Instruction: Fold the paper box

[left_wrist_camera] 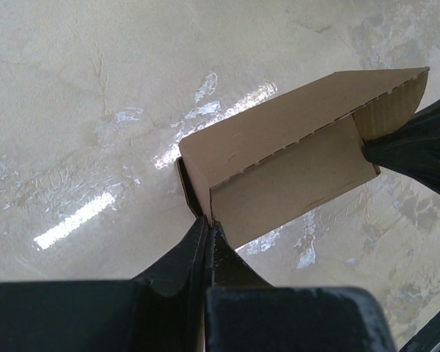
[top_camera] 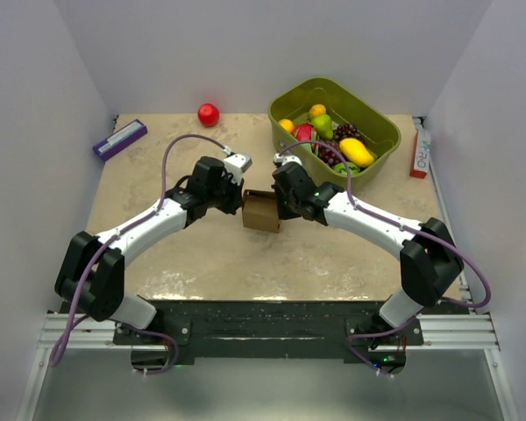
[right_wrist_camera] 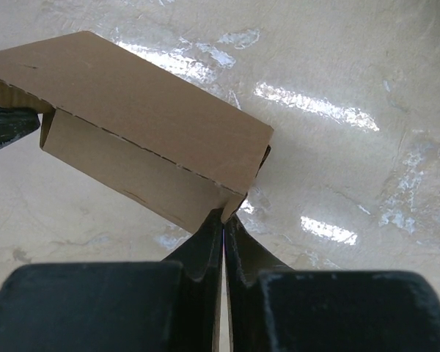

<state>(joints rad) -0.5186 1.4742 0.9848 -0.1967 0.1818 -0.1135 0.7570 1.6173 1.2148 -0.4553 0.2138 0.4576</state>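
Spanning the gap between both grippers at mid-table, the paper box (top_camera: 261,213) is a half-formed brown shell, its long axis running arm to arm. The left gripper (left_wrist_camera: 207,220) pinches one end corner, fingers pressed together. The right gripper (right_wrist_camera: 224,216) nips the opposite corner likewise, neither arm nearer. Whether its underside touches the table (top_camera: 333,263) is hidden, and its lower flaps cannot be made out.

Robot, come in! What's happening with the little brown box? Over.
Left hand pinching box. Right hand pinching its other end. Box partly folded. Nothing blocking.
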